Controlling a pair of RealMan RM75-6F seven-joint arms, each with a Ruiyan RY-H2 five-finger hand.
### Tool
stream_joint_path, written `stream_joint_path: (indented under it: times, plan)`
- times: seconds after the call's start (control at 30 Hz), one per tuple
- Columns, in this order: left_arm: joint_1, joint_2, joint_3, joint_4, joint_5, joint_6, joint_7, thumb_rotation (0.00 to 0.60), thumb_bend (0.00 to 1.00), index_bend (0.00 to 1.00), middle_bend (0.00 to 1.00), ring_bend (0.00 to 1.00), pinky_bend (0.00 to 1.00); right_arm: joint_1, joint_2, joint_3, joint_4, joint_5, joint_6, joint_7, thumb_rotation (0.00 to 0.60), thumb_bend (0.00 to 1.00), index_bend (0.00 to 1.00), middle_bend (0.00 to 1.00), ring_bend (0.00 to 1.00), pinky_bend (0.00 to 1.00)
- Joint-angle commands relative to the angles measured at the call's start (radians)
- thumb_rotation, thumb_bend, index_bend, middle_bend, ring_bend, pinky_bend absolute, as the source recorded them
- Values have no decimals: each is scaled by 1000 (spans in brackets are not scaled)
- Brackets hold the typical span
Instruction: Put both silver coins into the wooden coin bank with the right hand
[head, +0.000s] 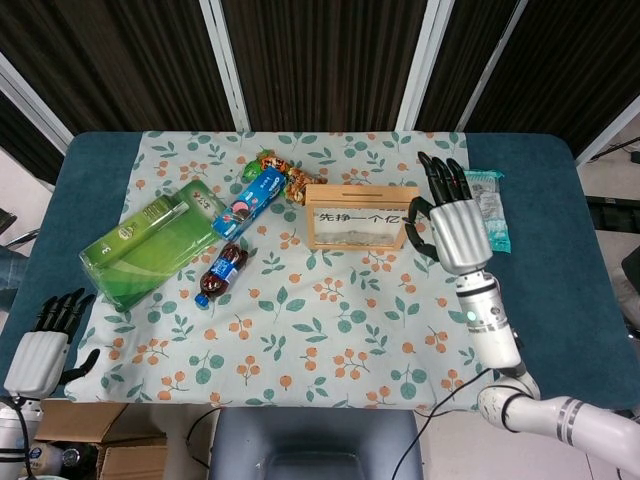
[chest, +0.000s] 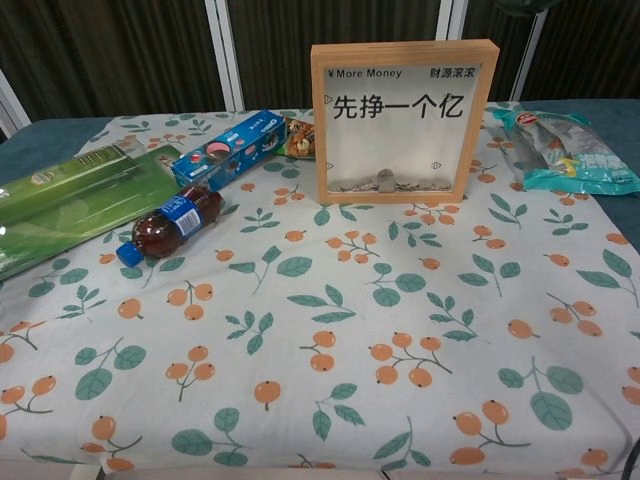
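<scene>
The wooden coin bank (head: 362, 217) stands upright at the middle back of the flowered cloth. Its glass front (chest: 403, 120) shows several silver coins (chest: 385, 183) heaped at the bottom. My right hand (head: 452, 222) hangs in the air just right of the bank's right end, fingers straight and spread, pointing away from me, thumb bent towards the bank. Nothing shows between its fingers. In the chest view only a dark sliver of it (chest: 530, 5) shows at the top edge. No loose coin shows on the cloth. My left hand (head: 42, 350) rests open off the cloth's near left corner.
A green package (head: 150, 245), a cola bottle (head: 222, 272), a blue biscuit box (head: 250, 200) and a small snack pack (head: 285, 178) lie left of the bank. A teal snack bag (chest: 570, 150) lies right of it, partly under my right hand.
</scene>
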Motion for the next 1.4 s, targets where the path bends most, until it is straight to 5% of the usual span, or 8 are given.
stream_joint_path:
  times: [0.03, 0.43, 0.77, 1.4]
  plan:
    - [4, 4, 0, 7, -6, -1, -10, 600, 319, 0, 0, 0, 0, 137, -32, 71, 45, 198, -123, -154, 600, 560, 728, 72, 0, 0]
    - [4, 14, -5, 12, -17, -7, -26, 600, 319, 0, 0, 0, 0, 332, -16, 104, 121, 563, -277, -349, 600, 564, 711, 74, 0, 0]
    - [-5, 20, -11, -2, -20, -15, -17, 600, 319, 0, 0, 0, 0, 479, 100, 45, 112, 880, -413, -441, 600, 575, 708, 74, 0, 0]
    - [-7, 15, -13, 12, -29, -24, -21, 600, 319, 0, 0, 0, 0, 606, 117, -105, 156, 1021, -418, -413, 600, 584, 706, 73, 0, 0]
